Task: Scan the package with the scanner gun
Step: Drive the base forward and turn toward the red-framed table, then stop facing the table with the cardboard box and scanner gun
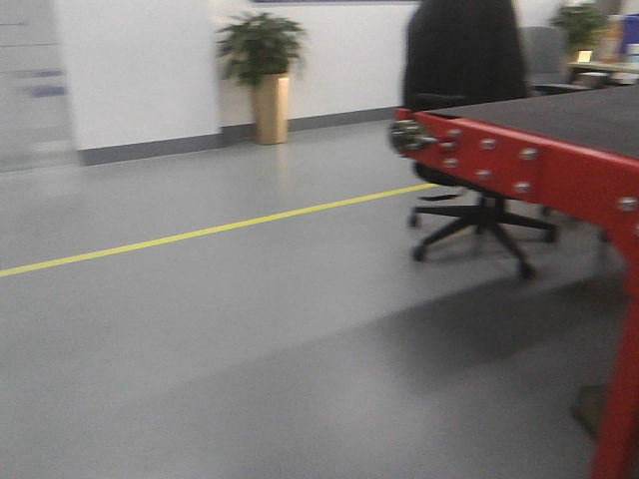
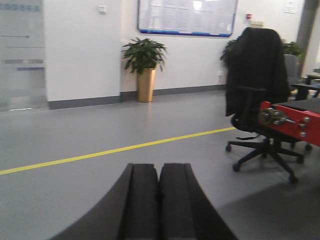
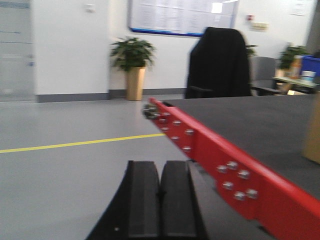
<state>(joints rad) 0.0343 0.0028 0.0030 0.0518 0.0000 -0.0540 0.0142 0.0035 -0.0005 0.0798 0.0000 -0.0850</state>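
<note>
— How much of the scanning is judged to be done?

— None, as far as can be seen. The left gripper (image 2: 159,172) is pressed fully together with nothing between its pads, and the right gripper (image 3: 161,170) is closed and empty in the same way. No scanner is held, and none is seen in any view.

— And where is the package to be found?

— It cannot be placed with certainty. A tan shape (image 3: 313,131) is cut off at the right edge of the right wrist view, resting on the black top of the red-framed table (image 3: 260,125). It may be a cardboard package, but too little of it is shown.

— What is left, then?

— Everything, it is judged: the table is to be reached, the scanner found and gripped, and the package's label read. In the front view only a corner of the table is caught, with grey floor (image 1: 250,359) and a yellow line (image 1: 200,233) beside it.

— What else is hard to make out?

— The front view is blurred throughout. Most of the table top is out of frame. Whatever lies behind the chair (image 2: 255,75), draped in black near the table's end, is hidden. A plant and a notice board are made out by the far wall.
</note>
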